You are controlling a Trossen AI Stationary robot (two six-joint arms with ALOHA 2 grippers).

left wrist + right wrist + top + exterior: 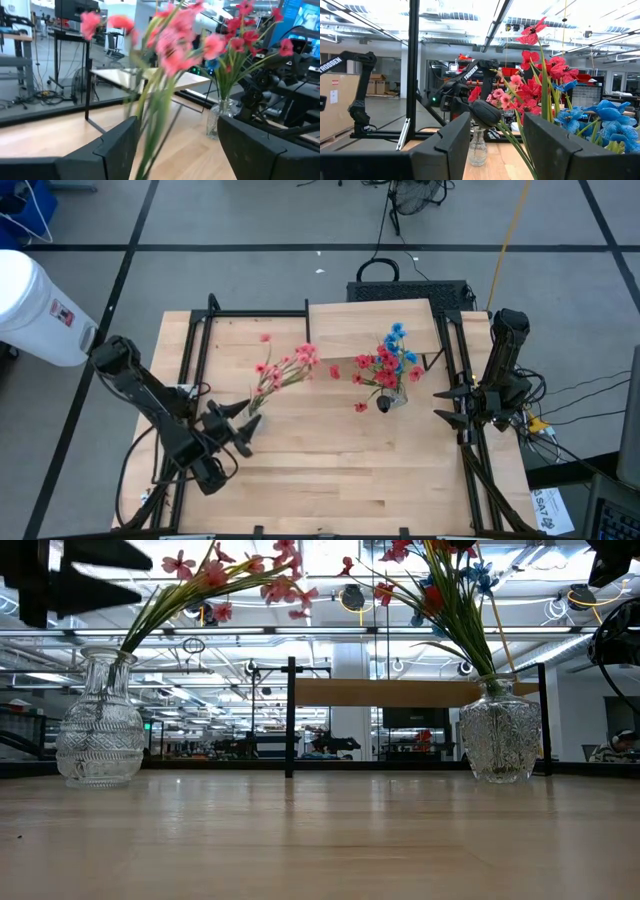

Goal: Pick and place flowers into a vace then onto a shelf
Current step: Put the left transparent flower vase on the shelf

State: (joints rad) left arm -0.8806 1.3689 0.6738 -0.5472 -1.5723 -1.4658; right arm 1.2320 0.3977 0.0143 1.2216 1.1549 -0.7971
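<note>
My left pincer (248, 425) sits at about eight o'clock on the table, fingers spread, with the pink spray (283, 370) leaning out of the near glass vase (100, 722) between them. The stems pass through the gap and I cannot tell whether either finger touches them; I judge nothing is clamped. My right pincer (447, 404) waits at three o'clock by the frame rail, fingers apart and empty, facing the second vase (499, 735), which already carries red and blue flowers (392, 360) and stands near the table's middle, just in front of the shelf (375, 328) at twelve o'clock.

Both vases look filled, so I take the flower-placing step as finishing. What follows is the shelf step: I should draw my left fingers clear of the stems without dragging them, then grasp a vase by its neck and lift it level, since the leaning spray makes it top-heavy.
</note>
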